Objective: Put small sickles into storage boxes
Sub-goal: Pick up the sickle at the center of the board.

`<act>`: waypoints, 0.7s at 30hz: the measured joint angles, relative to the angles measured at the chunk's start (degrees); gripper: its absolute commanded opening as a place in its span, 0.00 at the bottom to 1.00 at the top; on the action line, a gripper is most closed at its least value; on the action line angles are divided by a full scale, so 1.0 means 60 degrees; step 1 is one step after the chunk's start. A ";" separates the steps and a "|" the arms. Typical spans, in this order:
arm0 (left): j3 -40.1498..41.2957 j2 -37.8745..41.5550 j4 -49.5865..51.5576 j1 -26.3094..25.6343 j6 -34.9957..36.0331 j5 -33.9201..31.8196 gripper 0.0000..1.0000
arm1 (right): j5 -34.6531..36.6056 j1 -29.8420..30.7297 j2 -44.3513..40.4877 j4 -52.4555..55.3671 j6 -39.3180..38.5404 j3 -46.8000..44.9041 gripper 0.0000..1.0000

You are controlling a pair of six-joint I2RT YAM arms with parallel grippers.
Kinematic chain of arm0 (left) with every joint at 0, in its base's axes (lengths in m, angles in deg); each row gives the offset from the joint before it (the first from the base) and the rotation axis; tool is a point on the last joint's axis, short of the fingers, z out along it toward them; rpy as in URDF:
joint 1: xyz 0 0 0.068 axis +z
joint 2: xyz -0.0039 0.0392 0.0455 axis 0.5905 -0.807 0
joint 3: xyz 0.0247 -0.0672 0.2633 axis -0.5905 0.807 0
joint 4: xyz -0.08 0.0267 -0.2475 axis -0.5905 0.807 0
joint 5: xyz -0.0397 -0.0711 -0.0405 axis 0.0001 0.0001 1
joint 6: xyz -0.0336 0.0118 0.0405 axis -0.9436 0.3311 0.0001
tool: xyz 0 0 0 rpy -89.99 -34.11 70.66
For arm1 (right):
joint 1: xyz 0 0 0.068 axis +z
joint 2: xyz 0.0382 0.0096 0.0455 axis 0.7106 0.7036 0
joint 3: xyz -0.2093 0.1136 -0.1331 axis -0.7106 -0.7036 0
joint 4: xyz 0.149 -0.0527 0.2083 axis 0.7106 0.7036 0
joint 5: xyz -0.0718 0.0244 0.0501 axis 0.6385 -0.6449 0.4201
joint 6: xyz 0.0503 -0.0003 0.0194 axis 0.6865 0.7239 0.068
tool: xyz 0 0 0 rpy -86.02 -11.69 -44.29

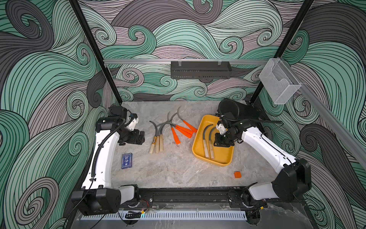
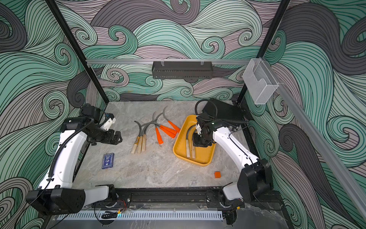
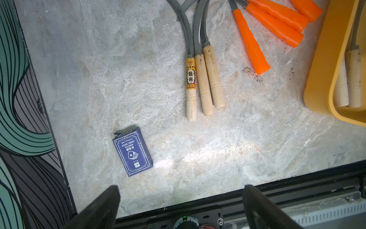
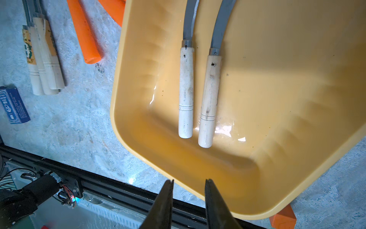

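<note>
- While it hangs over the yellow-orange tray [image 1: 210,161], the right tool [image 4: 189,181] has its jaws only a narrow gap apart. Nothing sits between them, and it grips and touches nothing.
- Two wooden-handled sickles [image 4: 186,95] lie just beside each other on the tray floor. Their handles point toward the robot's base and their grey blades curve toward the far wall. In a top view the right tool [image 1: 221,141] sits just beside them, apart from both.
- The left tool [image 3: 181,190] is spread wide and empty, above bare tabletop [image 3: 198,158] on the robot's left, well apart from the tray.
- Three wooden-handled sickles [image 1: 157,143] lie bunched on the tabletop between the left tool and the tray, handles pressed together. One handle carries a yellow label.
- Four orange-handled sickles [image 1: 184,130] fan out next to that bunch, nearer the tray. The closest handle ends right by the tray's rim; I cannot tell whether it touches.
- A blue playing-card box [image 1: 126,160] lies near the left arm, and a small orange cube [image 1: 237,174] lies near the right arm.
</note>
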 measured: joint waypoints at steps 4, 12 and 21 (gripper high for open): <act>0.0204 0.0062 0.0000 0.0000 0.0240 -0.0015 0.97 | -0.0098 0.0204 -0.0080 0.0262 0.0047 0.0382 0.30; 0.0543 -0.0157 0.0007 0.0000 0.0302 -0.0306 0.91 | -0.0197 0.1035 -0.0113 0.0590 0.0328 0.1206 0.29; 0.0546 -0.1140 0.0029 0.0000 0.0211 -0.0306 0.93 | -0.0193 0.1443 -0.0109 0.0747 0.0707 0.1563 0.28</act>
